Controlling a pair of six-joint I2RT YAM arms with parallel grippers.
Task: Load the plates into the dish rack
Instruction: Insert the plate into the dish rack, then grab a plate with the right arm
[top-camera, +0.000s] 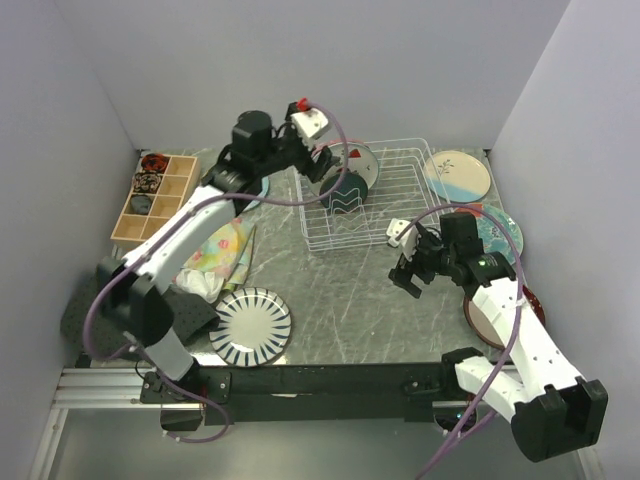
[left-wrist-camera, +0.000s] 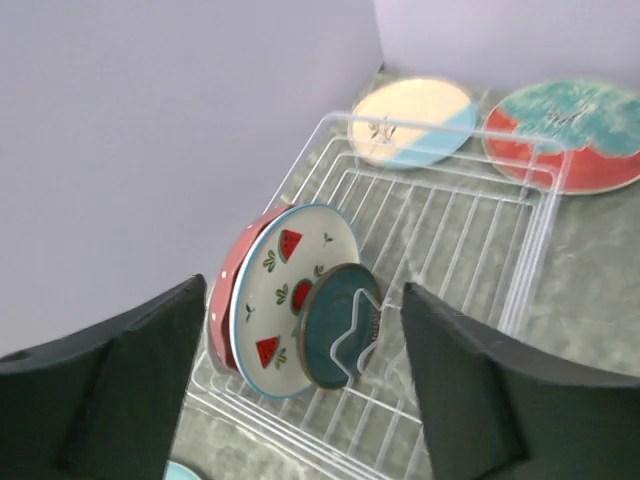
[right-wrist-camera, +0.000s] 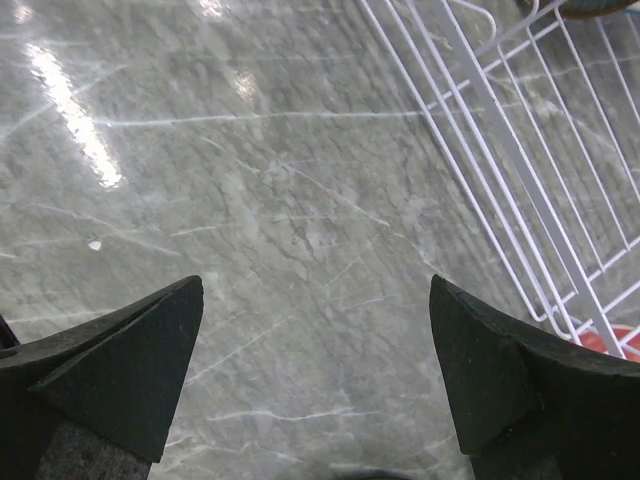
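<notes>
The white wire dish rack (top-camera: 390, 215) stands at the back centre. At its left end three plates stand on edge: a pink dotted one (left-wrist-camera: 224, 300), a watermelon-print one (left-wrist-camera: 275, 290) and a small dark teal one (left-wrist-camera: 332, 325) leaning on a tine. My left gripper (left-wrist-camera: 305, 375) hovers just above them, open, with nothing between its fingers. My right gripper (top-camera: 408, 272) is open and low over bare table in front of the rack's right corner (right-wrist-camera: 530, 200). A navy-white striped plate (top-camera: 250, 325) lies near the front left.
A cream-and-blue plate (top-camera: 457, 175) and a teal-and-red plate (top-camera: 500, 232) lie right of the rack, with more plates (top-camera: 488, 318) partly under my right arm. A wooden compartmented box (top-camera: 155, 195) sits back left. A floral cloth (top-camera: 228, 250) lies beside it.
</notes>
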